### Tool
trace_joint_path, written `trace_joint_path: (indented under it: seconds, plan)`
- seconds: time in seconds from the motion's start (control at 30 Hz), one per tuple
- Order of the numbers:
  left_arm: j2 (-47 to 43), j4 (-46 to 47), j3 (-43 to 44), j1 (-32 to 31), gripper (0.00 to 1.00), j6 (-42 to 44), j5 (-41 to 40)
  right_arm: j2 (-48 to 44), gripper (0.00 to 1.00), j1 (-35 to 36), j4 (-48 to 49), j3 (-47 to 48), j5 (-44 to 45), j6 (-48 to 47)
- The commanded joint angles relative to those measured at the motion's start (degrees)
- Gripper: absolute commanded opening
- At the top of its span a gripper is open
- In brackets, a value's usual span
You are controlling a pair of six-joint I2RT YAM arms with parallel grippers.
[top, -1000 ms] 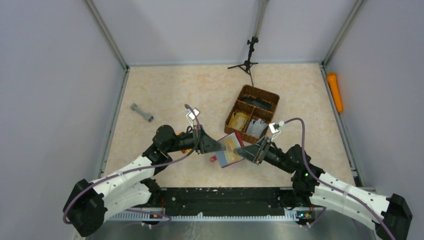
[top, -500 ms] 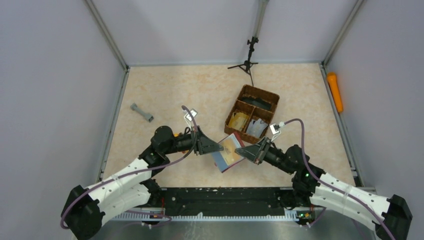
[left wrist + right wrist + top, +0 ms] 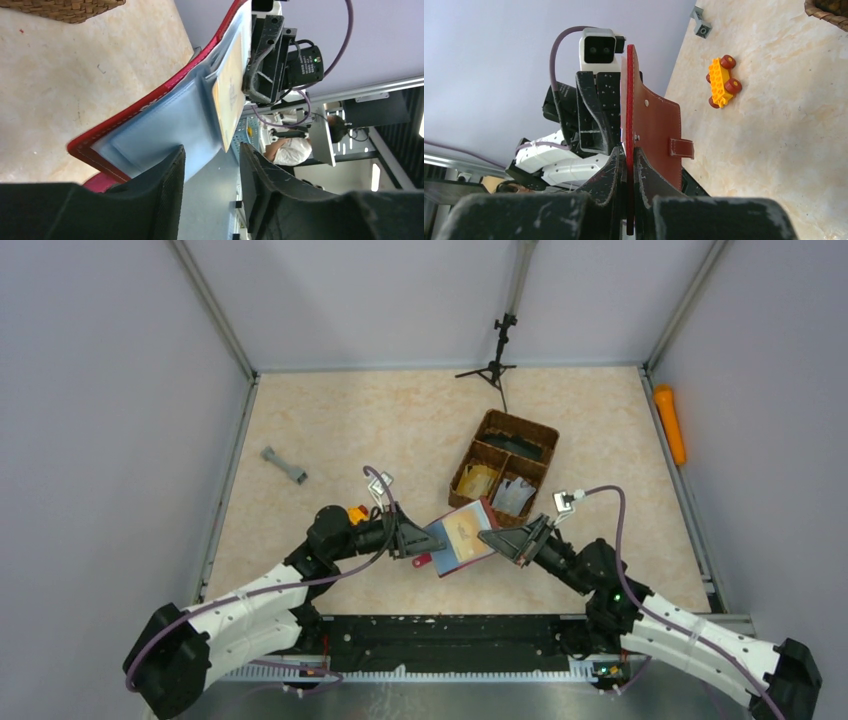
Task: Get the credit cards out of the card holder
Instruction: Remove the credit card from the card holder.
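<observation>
One pinch only: right gripper (image 3: 629,154) clamped on card holder (image 3: 656,130), left gripper (image 3: 212,152) agape; could swing, dropping credit card (image 3: 231,95).

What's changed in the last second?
The left arm dropped a little lower. The card holder tilted slightly; the right fingers still clamp its edge. The basket and grey piece stayed put.
</observation>
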Motion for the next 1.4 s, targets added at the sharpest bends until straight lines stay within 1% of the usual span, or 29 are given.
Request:
trace_joint_path:
  seconds: [0.0, 0.1, 0.3, 0.37, 0.6, 0.7, 0.87, 0.97, 1.17, 1.3, 1.37]
  plan:
    - [0.21, 9.67, -0.61, -0.63, 0.49, -2.66, -1.37, 1.80, 0.00, 0.05, 6.59, 1.02, -0.78, 0.83]
    - [-0.20, 10.32, -0.89, -0.64, 0.50, -2.87, -1.91, 3.07, 0.00, 0.07, 7.46, 1.15, -1.41, 0.69]
    - [0.67, 11.09, -0.54, -0.65, 0.45, -3.24, -1.87, 5.27, 0.00, 0.09, 9.72, 1.15, -1.74, 0.63]
    - [1.44, 11.93, -0.69, -0.77, 0.43, -3.63, -1.79, 5.74, 0.00, 0.10, 10.36, 1.15, -3.18, 0.62]
    - [2.30, 13.32, -0.80, -0.73, 0.42, -4.23, -1.52, 5.73, 0.00, 0.07, 10.65, 1.06, -3.56, 0.62]
    - [1.79, 10.92, -0.40, -0.74, 0.42, -3.36, -1.96, 5.41, 0.00, 0.12, 10.17, 1.08, -3.34, 0.46]
    - [0.12, 2.50, 1.24, -0.76, 0.42, 0.02, -3.44, 4.14, 0.00, 0.11, 8.08, 1.49, -2.57, -0.41]
    - [0.34, 1.79, 1.41, -0.73, 0.42, 0.35, -3.21, 3.33, 0.00, 0.08, 7.33, 1.58, -2.18, -0.67]
    - [1.96, 4.71, 1.57, -1.00, 0.42, -0.78, -2.26, 3.54, 0.00, 0.12, 7.45, 1.76, -2.31, -0.59]
    - [2.90, 11.42, 0.79, -1.00, 0.41, -3.64, -0.61, 4.08, 0.00, 0.09, 7.47, 2.02, -2.73, -0.92]
    - [2.99, 11.94, 1.18, -1.05, 0.39, -4.05, -0.05, 4.51, 0.00, 0.13, 7.51, 2.03, -2.88, -0.94]
